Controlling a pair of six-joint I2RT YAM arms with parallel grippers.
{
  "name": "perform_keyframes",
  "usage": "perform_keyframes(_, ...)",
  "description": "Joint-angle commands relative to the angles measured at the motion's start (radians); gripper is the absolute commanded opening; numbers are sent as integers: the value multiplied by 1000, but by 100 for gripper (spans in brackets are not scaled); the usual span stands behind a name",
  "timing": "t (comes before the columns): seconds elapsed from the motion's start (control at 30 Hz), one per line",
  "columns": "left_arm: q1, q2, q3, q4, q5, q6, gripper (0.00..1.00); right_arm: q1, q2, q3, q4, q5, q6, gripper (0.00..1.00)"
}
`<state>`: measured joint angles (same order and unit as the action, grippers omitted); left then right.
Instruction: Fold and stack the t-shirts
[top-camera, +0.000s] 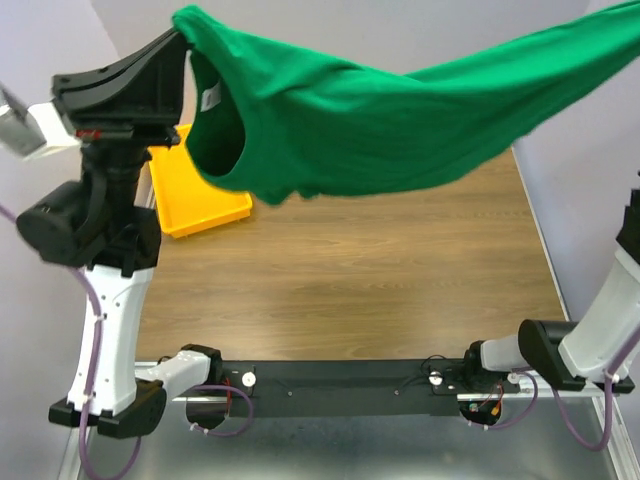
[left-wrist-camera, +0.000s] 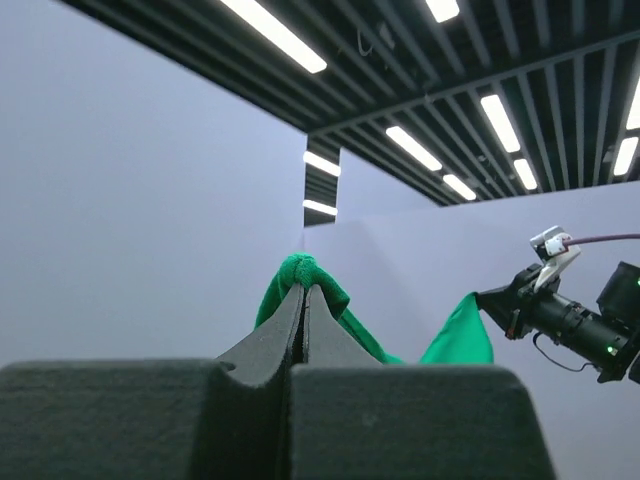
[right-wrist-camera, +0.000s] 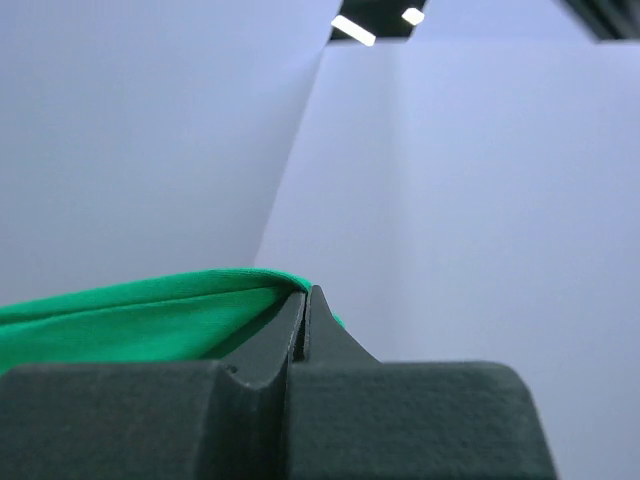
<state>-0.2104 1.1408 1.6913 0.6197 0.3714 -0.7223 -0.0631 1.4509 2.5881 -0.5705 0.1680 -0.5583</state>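
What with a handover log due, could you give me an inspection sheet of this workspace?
Surface: wood-grain table, with the t-shirt held above it.
Job's things: green t-shirt hangs in the air, gripped at two ends and sagging between them; white neck tag toward the left.
Clutter: yellow tray at the table's far left, partly behind the left arm.
End effectors: left end effector shut on the t-shirt; right end effector shut on the t-shirt.
Cables: purple cables loop by both arm bases.
Surroundings: pale walls; ceiling strip lights.

The green t-shirt (top-camera: 380, 130) hangs stretched above the table (top-camera: 350, 270), left claw (top-camera: 183, 38) pinching one end.
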Motion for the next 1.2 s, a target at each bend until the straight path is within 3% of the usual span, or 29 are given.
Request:
perform_keyframes(0.0,6,-36,-13,14,-57,12,0,-7,-47,12,147,84,-25,1)
perform_keyframes(0.1,6,-68,-80,-32,-60,3,0,-7,-78,-87,149,73,-20,1)
perform_keyframes(0.23,6,-118,-263,-92,-61,-43,0,-7,-186,-386,142,18,1,1)
perform_keyframes(0.37,6,-162,-565,-138,-31,-49,0,-7,-288,-878,143,-73,23,1)
perform_keyframes(0.53,2,-135,-882,-132,4,-62,0,-9,-340,-1344,190,-171,79,1)
perform_keyframes(0.63,-3,-63,-1045,-112,24,-54,0,-9,-311,-1569,224,-309,89,1)
perform_keyframes(0.8,-7,118,-1056,-173,69,-29,0,-9,-163,-1680,238,-372,80,0)
perform_keyframes(0.97,-9,212,-1006,-204,78,-12,0,-9,-20,-1649,241,-375,103,1)
perform_keyframes(1.17,-9,287,-895,-328,-12,23,0,-9,20,-1586,239,-372,147,1)
